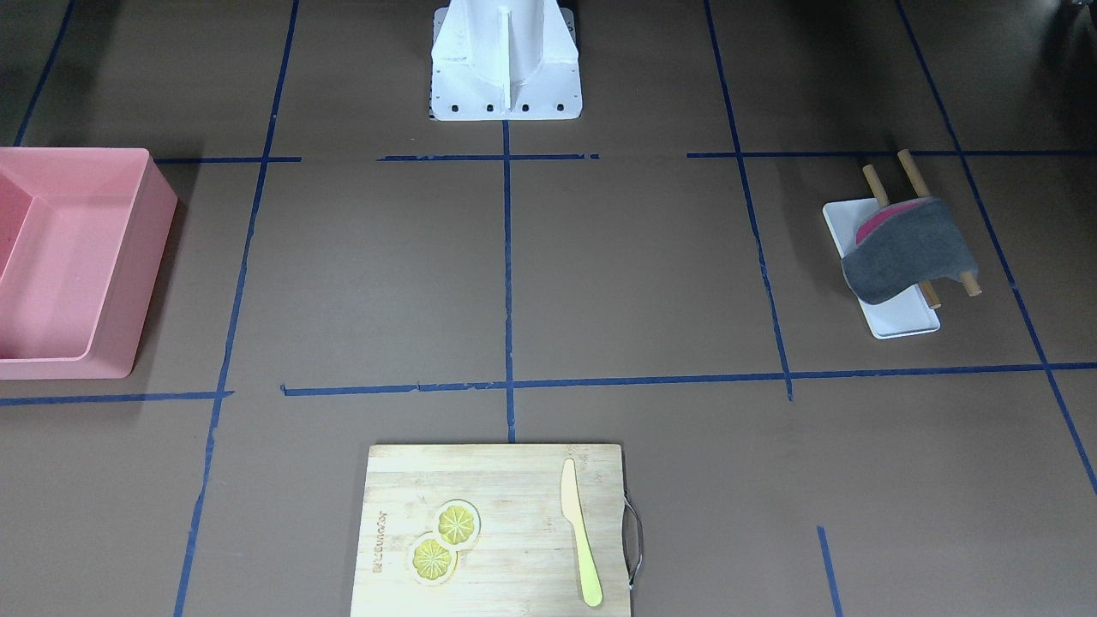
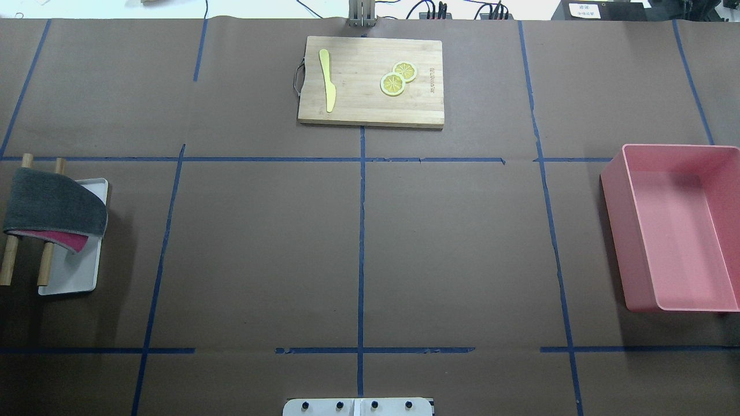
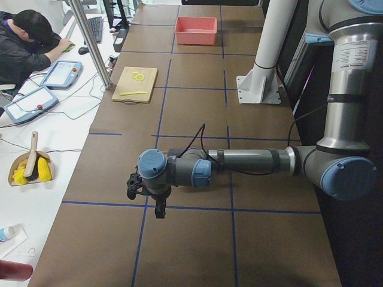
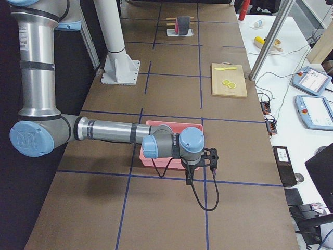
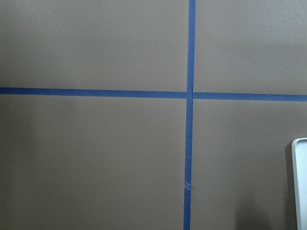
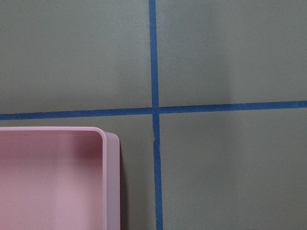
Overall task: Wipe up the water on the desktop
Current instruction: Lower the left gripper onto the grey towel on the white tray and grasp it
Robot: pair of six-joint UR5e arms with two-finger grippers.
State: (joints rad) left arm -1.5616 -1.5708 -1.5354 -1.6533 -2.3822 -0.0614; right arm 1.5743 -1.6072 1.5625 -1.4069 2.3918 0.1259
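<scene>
The desktop [image 2: 451,231] is a large matte brown surface crossed by blue tape lines; I see no water on it in any view. A grey cloth with a pink underside [image 2: 55,205] hangs over two wooden rods above a small white tray [image 2: 87,271] at the left side; it also shows in the front view [image 1: 913,248]. My left gripper [image 3: 146,196] hovers above the desktop near that tray and shows only in the left side view. My right gripper [image 4: 202,165] hovers by the pink bin and shows only in the right side view. Both are open.
A pink bin [image 2: 676,225] stands at the right side; its corner shows in the right wrist view [image 6: 53,177]. A bamboo cutting board [image 2: 370,104] with a yellow knife [image 2: 328,78] and two lemon slices [image 2: 398,78] lies at the far edge. The tray's edge [image 5: 301,182] shows in the left wrist view.
</scene>
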